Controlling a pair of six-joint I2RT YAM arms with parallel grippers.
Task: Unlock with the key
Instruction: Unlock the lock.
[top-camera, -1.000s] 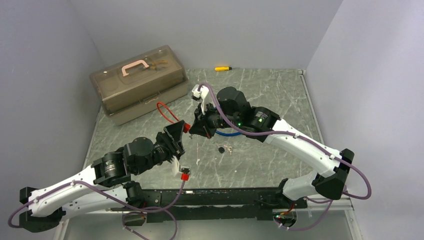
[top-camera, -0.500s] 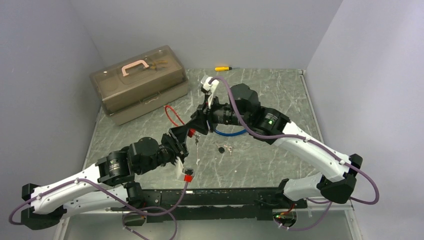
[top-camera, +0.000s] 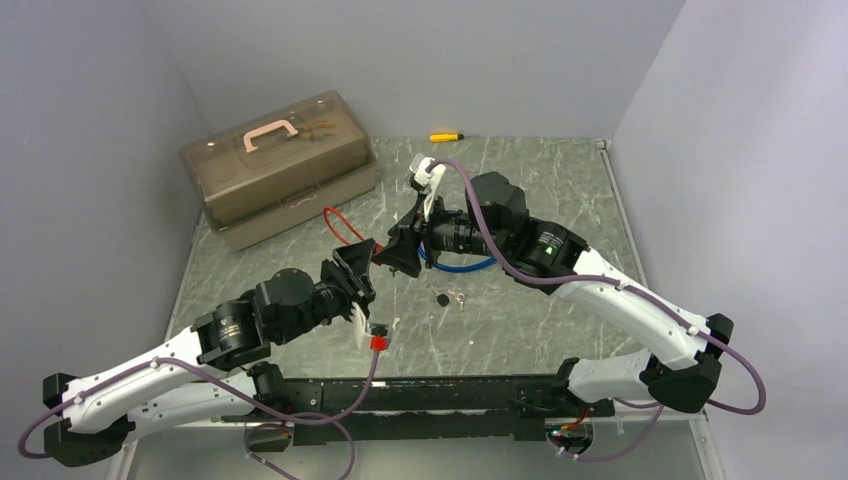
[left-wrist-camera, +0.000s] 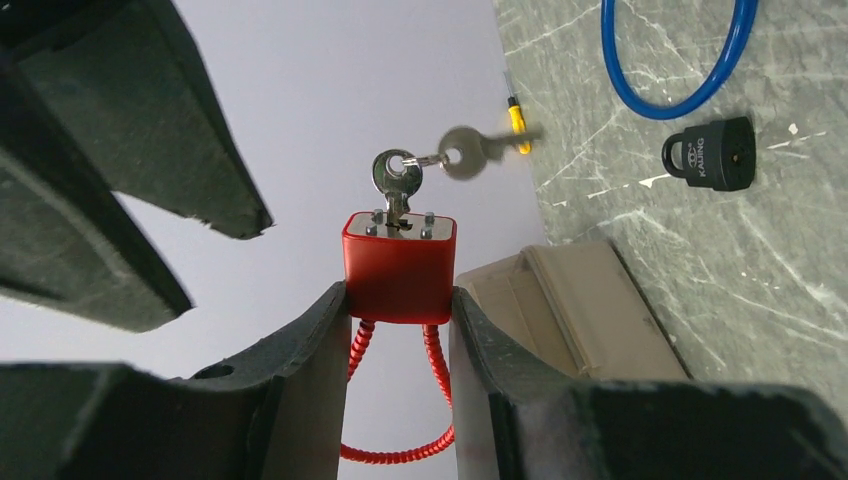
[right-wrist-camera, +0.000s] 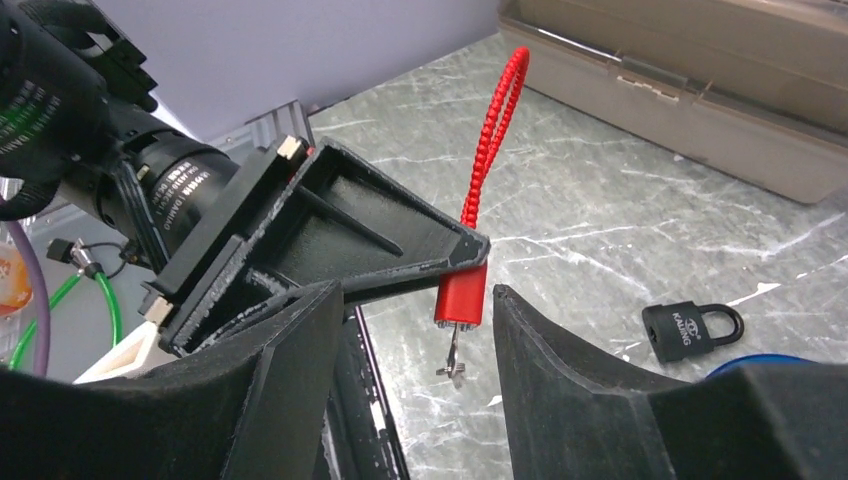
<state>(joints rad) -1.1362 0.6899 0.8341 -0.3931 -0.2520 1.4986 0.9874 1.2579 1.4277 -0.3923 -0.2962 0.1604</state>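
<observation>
A red padlock (left-wrist-camera: 398, 268) with a red coiled cable shackle (top-camera: 338, 222) is held above the table, and my left gripper (left-wrist-camera: 398, 300) is shut on its body. A silver key (left-wrist-camera: 396, 180) sits in its keyhole. A second key (left-wrist-camera: 470, 152) swings from the same ring. In the right wrist view the red padlock (right-wrist-camera: 462, 294) hangs key-end down and the key (right-wrist-camera: 454, 358) points at the table. My right gripper (right-wrist-camera: 418, 300) is open, with its fingers either side of the key and not touching it.
On the table lie a black padlock (top-camera: 442, 298), some small keys (top-camera: 458, 296) apart from it, and a blue cable loop (top-camera: 460, 268) under the right arm. A tan toolbox (top-camera: 280, 165) stands at the back left. A yellow screwdriver (top-camera: 446, 136) lies by the back wall.
My right gripper has gone from shut to open, letting go of the key, which now swings free. The left gripper still holds the red padlock and has shifted slightly.
</observation>
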